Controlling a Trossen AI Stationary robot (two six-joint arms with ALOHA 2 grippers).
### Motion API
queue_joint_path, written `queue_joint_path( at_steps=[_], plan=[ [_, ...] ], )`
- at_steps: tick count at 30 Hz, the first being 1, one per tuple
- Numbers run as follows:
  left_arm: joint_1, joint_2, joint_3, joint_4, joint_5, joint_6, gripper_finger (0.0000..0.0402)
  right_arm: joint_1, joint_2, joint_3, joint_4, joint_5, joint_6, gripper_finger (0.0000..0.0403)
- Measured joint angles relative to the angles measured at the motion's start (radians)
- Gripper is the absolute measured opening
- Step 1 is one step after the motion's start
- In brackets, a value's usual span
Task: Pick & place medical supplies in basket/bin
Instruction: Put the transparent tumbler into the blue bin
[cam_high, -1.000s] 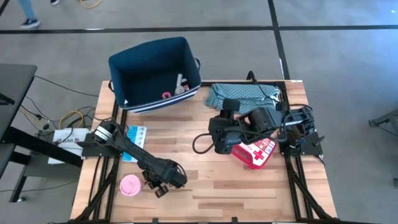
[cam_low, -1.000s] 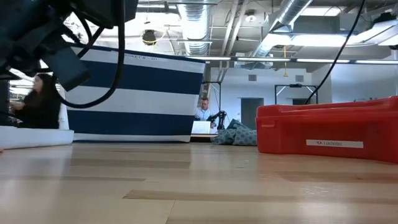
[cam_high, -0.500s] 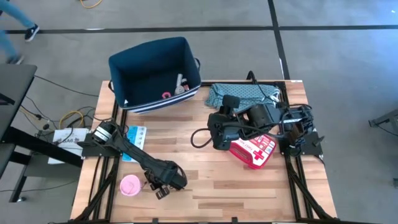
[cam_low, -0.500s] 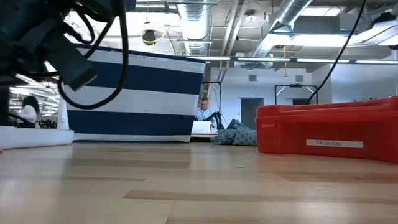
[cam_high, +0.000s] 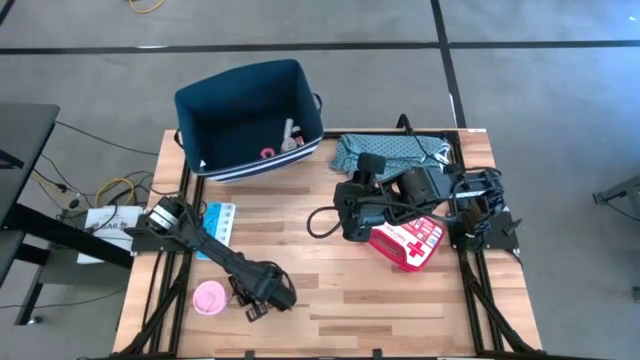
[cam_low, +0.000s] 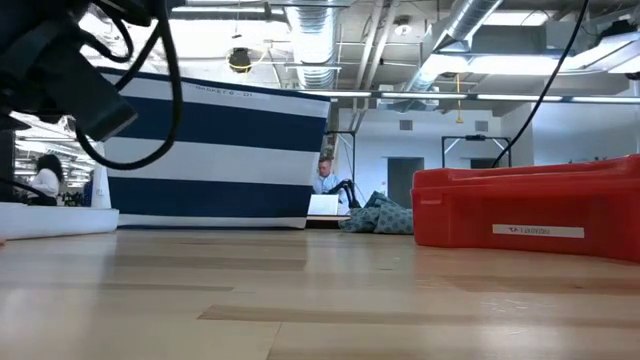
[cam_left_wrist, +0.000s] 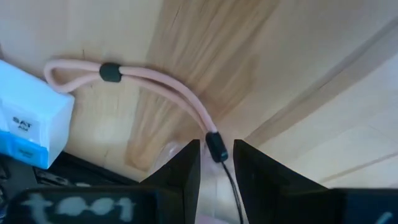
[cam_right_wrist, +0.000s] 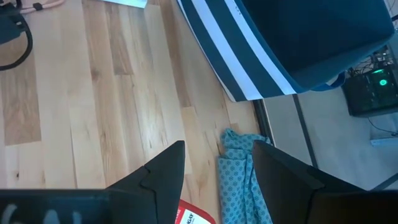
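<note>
Pink round tub (cam_high: 208, 298) unmoved on surface (cam_high: 330, 290); we note left tool (cam_high: 258, 305) is beside it, fingers narrowly parted and empty, so pickup looks imminent; right tool (cam_high: 350, 222) idles, fingers apart.

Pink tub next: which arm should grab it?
Left. Its end effector is open right beside the pink round tub at the table's near-left. The right end effector, also open, hovers by the red first-aid pouch.

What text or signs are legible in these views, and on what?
Red cross: on the red pouch, high view.
Small print beside the cross: too small to read.
White label on the pouch's side, low view: blurred.
Print on the blue box: too blurred to read with confidence.
</note>
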Motion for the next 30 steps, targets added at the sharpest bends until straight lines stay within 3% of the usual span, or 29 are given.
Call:
queue_joint_path(
  at_steps=[30],
  plan=[
    [-0.047,0.0,0.0,0.011,-0.052,-0.07,0.0087,0.0,0.0,0.0,-0.001,0.0,0.008,0.018]
  ],
)
